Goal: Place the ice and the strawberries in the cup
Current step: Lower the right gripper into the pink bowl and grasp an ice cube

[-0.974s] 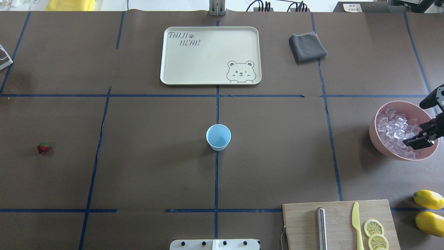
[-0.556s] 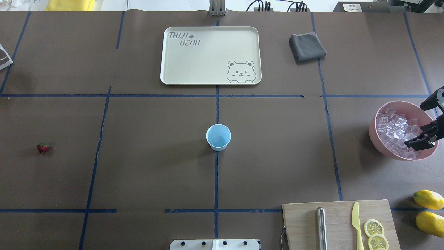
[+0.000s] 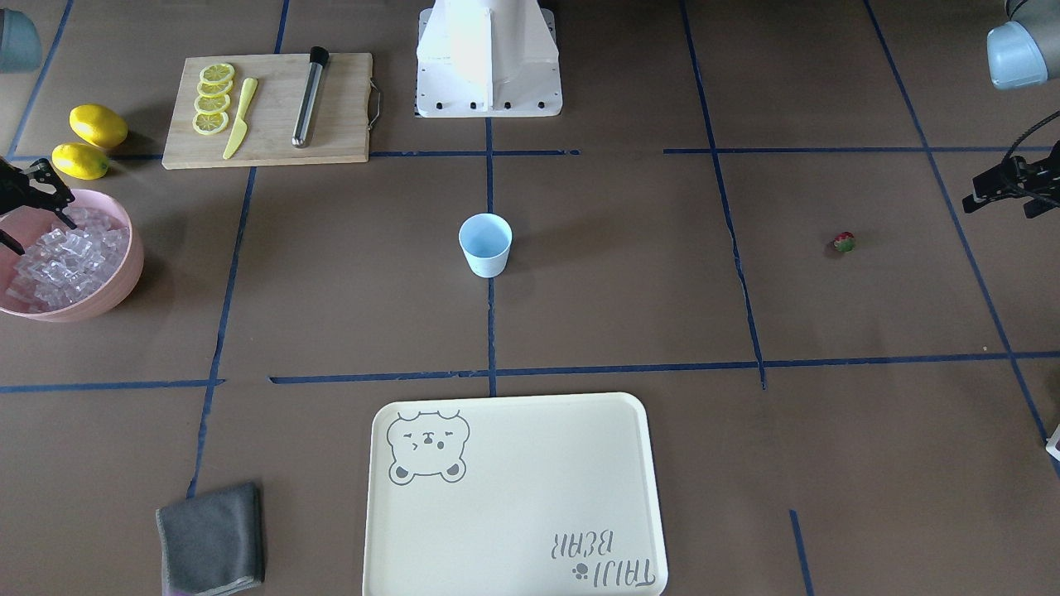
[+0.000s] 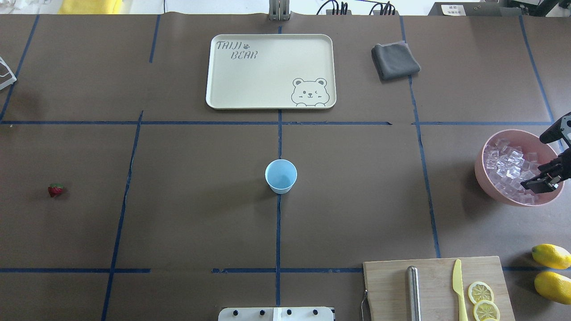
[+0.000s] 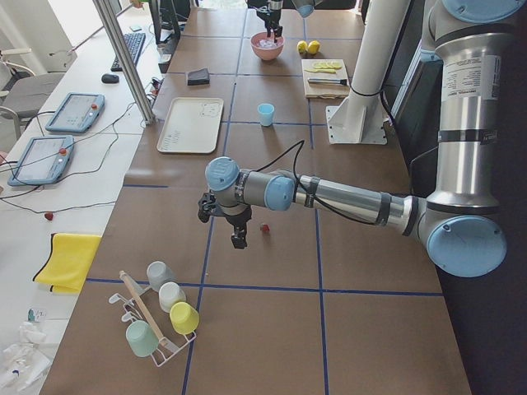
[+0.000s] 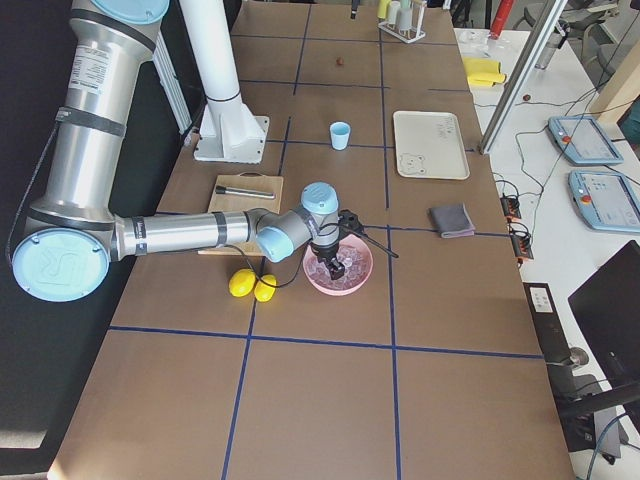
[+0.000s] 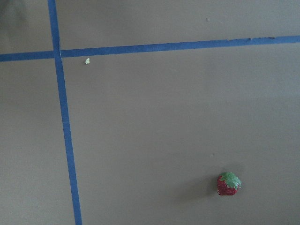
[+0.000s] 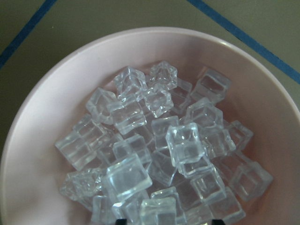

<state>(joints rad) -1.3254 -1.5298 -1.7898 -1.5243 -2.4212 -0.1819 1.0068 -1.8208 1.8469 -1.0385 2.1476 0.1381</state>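
The pale blue cup (image 4: 281, 176) stands upright and empty at the table's centre, also in the front view (image 3: 485, 244). Clear ice cubes (image 4: 508, 171) fill the pink bowl (image 4: 479, 171) at the right edge. My right gripper (image 4: 535, 163) hangs over the bowl, jaws wide open and empty; the right wrist view shows the ice (image 8: 159, 150) just below its fingertips (image 8: 121, 221). The small red strawberry (image 4: 55, 190) lies at the far left, also in the left wrist view (image 7: 228, 184). My left gripper (image 3: 981, 199) hovers near it; it is open.
A cream bear tray (image 4: 270, 71) lies at the back centre, with a grey cloth (image 4: 395, 60) to its right. A cutting board (image 4: 437, 287) with a metal rod, a yellow knife and lemon slices sits front right. Two lemons (image 4: 552, 269) lie beside it.
My right gripper has barely moved over the bowl. Cup, strawberry and ice have not moved.
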